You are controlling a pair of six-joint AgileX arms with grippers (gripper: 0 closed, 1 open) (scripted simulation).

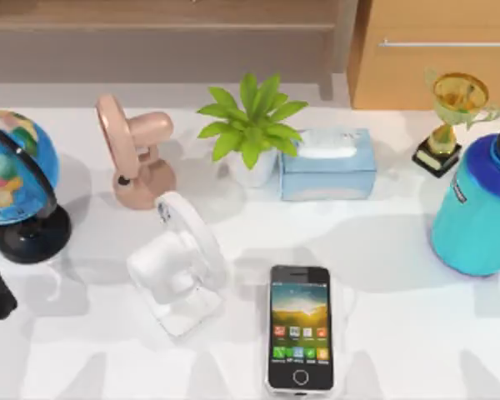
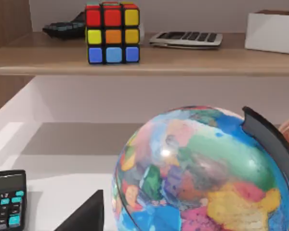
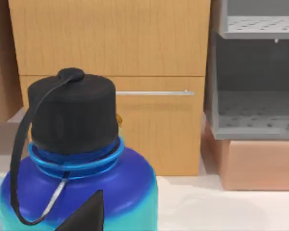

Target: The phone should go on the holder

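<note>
Phone [image 1: 300,328] flat on table [image 1: 400,333], just right of white holder [image 1: 177,267].

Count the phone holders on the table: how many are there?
1. A pink fan stands toward the back, left of the potted plant. A white holder stands nearer the front, just left of the phone. More could be hidden behind the globe.

The phone [image 1: 300,328] has a silver rim, black bezel and colourful screen. The stand [image 1: 177,265] and worktop [image 1: 400,333] are white; the bottle [image 1: 477,208] runs blue to teal under a black cap.
</note>
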